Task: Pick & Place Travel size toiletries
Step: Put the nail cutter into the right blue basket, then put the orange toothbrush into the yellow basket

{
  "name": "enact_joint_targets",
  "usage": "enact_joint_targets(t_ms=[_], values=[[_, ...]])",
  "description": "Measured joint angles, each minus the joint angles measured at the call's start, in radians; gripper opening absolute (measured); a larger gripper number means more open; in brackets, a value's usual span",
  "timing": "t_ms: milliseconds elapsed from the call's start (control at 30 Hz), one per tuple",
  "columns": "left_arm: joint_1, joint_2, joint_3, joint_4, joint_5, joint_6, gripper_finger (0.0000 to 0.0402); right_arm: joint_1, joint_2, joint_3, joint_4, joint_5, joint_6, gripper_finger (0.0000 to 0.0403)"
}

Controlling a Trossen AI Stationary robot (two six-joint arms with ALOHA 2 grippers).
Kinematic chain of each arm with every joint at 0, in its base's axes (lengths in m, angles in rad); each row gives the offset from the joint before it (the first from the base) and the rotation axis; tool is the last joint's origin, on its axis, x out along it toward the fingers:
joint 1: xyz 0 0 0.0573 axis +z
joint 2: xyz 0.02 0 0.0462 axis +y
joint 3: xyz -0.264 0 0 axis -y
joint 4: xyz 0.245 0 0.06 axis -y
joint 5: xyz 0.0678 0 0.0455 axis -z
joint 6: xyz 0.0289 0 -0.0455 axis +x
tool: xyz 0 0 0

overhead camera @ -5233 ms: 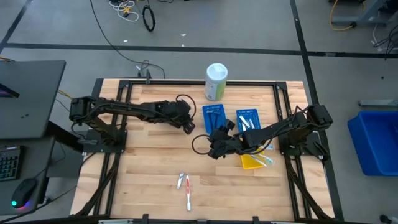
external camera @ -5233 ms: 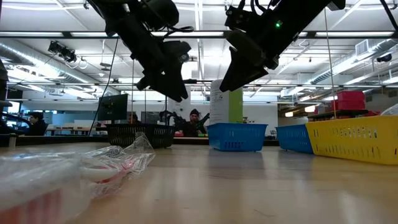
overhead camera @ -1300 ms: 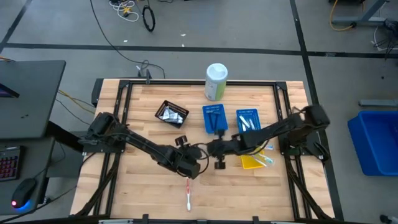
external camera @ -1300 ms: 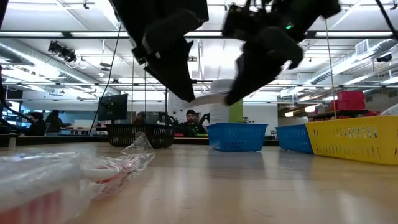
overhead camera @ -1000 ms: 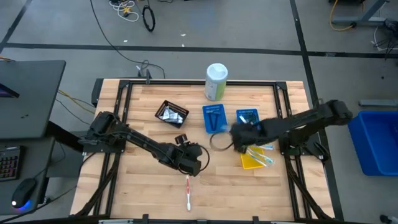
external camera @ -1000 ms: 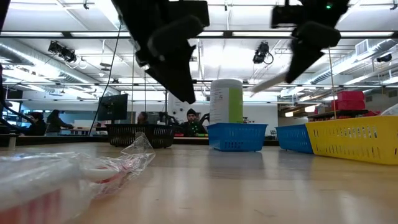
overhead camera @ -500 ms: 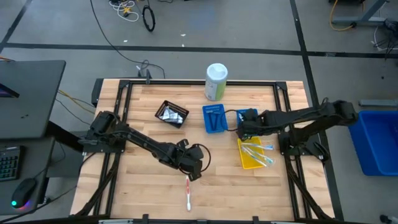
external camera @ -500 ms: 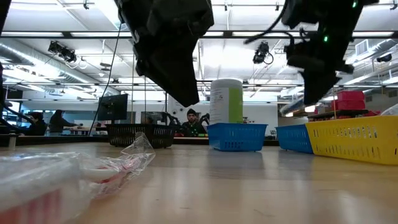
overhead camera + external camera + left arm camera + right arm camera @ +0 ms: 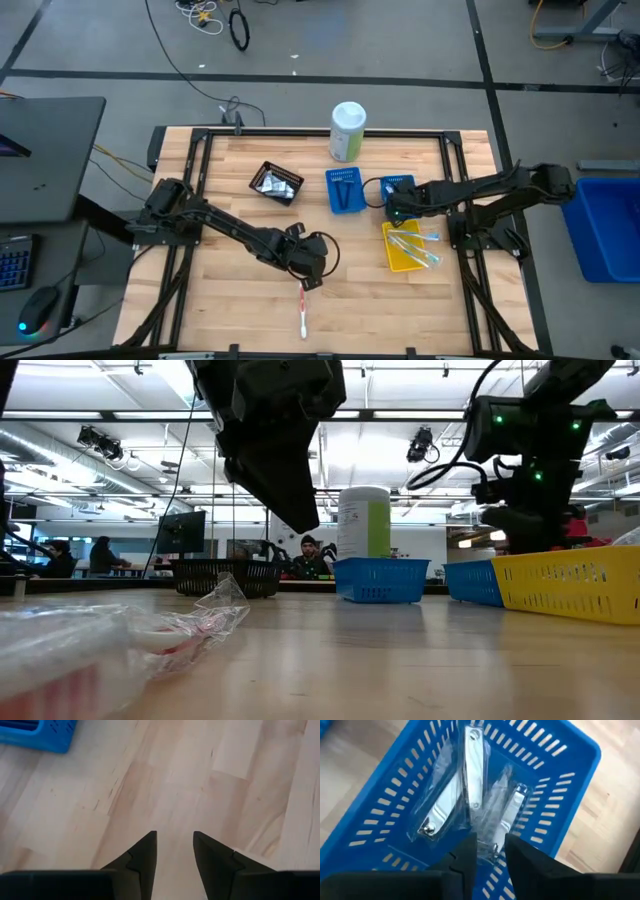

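Observation:
A red-and-white toothbrush (image 9: 303, 310) lies flat on the wood near the table's near edge; in the low view it shows as a clear-wrapped red shape (image 9: 150, 635). My left gripper (image 9: 310, 272) hovers just beyond it, open over bare wood (image 9: 174, 837). My right gripper (image 9: 392, 208) is down in the right-hand blue bin (image 9: 402, 184), partly open just over a clear-wrapped silver item (image 9: 512, 802). Two more wrapped silver items (image 9: 470, 775) lie on the bin's floor. My right gripper holds nothing. It comes from above, pointing down into the blue bin. The silver item lies loose with the other wrapped pieces in the bin.
A yellow bin (image 9: 398, 262) with pale toothbrushes sits next to the right blue bin. A second blue bin (image 9: 345, 190), a black bin (image 9: 275, 182) and the tall white-and-green canister (image 9: 348, 130) stand toward the far edge. Bare wood lies at the near left.
My right gripper has swung from the table's middle toward the right, carrying the small pale item, and has dropped down into the right-hand blue bin. My left arm has moved from the middle of the table toward the near edge.

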Motion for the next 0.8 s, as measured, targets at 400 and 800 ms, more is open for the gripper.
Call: enact_joint_targets(t_ms=[400,800], values=[[-0.019,0.001,0.0,-0.001,0.205,0.296,0.0134,-0.006,0.0,0.073,0.035,0.074,-0.1,0.0157],[-0.134,0.01,0.0,-0.008,0.204,0.717,0.0134,-0.004,0.0,0.102,0.598,0.004,-0.344,0.0162]])
